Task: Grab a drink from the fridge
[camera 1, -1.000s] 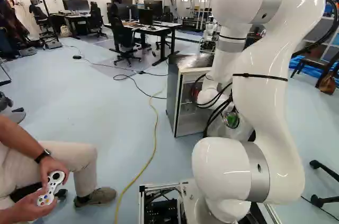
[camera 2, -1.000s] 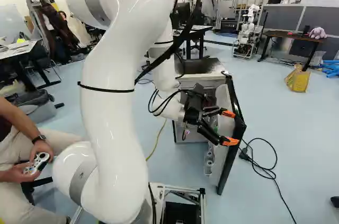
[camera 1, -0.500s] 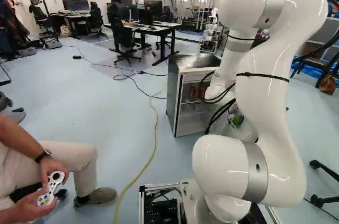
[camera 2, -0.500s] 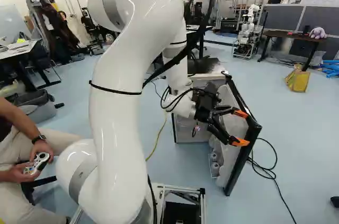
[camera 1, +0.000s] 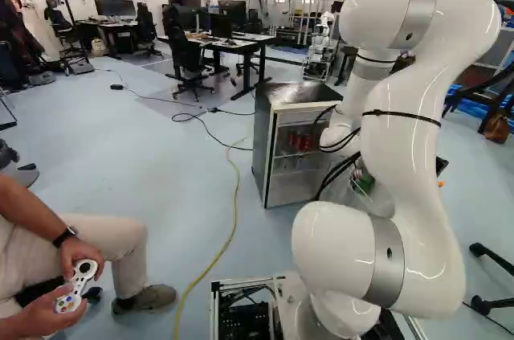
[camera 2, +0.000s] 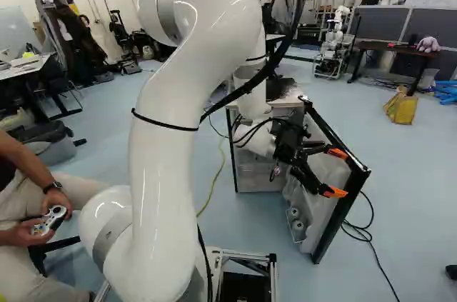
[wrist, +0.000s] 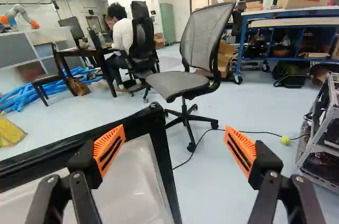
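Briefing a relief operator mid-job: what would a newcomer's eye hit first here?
The big white arm, left of the middle in the right base view. Then its end effector, orange pads spread wide beside the open door. In the left base view, red cans show inside the fridge.

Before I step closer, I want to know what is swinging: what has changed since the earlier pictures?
The fridge door has swung wider open, toward the right of the right base view. The arm and its gripper have moved the same way. Nothing was taken hold of or let go; the gripper stays open. The base and the fridge cabinet have stayed put.
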### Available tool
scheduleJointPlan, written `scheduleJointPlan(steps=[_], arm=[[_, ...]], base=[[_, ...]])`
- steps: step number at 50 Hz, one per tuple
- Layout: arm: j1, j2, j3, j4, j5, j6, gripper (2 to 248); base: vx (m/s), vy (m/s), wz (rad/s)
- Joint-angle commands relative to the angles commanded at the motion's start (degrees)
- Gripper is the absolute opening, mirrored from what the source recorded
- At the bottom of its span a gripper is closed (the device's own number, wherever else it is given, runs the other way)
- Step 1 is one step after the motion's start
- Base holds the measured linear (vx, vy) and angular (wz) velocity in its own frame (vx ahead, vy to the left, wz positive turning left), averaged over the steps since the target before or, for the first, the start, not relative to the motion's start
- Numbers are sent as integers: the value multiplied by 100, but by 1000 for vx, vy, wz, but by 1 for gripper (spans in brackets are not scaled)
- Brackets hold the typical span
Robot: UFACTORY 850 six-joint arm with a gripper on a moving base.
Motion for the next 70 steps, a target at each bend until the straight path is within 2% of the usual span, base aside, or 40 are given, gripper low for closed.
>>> scheduleJointPlan(steps=[13,23,70], arm=[[65,117,234,-34,0,0,247],[170,276,547,-318,0,0,247],[811,1208,2160,-2855,0,0,247]], base=[[0,0,0],[0,0,0],[0,0,0]])
